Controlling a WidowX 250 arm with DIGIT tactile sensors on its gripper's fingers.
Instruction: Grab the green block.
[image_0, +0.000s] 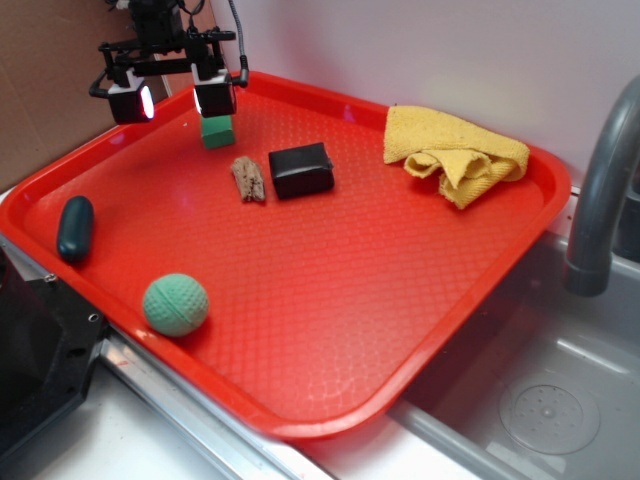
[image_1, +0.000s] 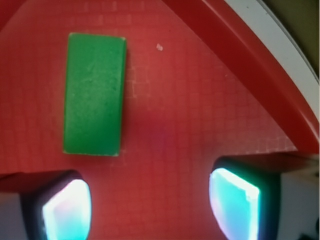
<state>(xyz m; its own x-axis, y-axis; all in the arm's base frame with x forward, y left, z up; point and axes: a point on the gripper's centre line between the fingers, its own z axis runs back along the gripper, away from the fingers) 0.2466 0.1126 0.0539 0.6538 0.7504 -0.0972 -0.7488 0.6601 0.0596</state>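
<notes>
The green block (image_0: 217, 131) is a small flat-faced rectangle lying on the red tray (image_0: 330, 300) near its far left corner. My gripper (image_0: 173, 98) hovers open just above and to the left of it, with one finger (image_0: 214, 97) right over the block's top. In the wrist view the green block (image_1: 94, 94) lies lengthwise at the upper left, ahead of the left pad (image_1: 67, 210). It is outside the gap of my gripper (image_1: 150, 207), where only bare tray shows.
A black block (image_0: 301, 169) and a brown bark-like piece (image_0: 248, 179) lie right of the green block. A yellow cloth (image_0: 452, 152) sits at the far right, a light green ball (image_0: 175, 304) and a dark teal capsule (image_0: 75, 228) at the near left. The tray rim (image_1: 260, 65) curves close by. A grey faucet (image_0: 598, 200) stands over the sink.
</notes>
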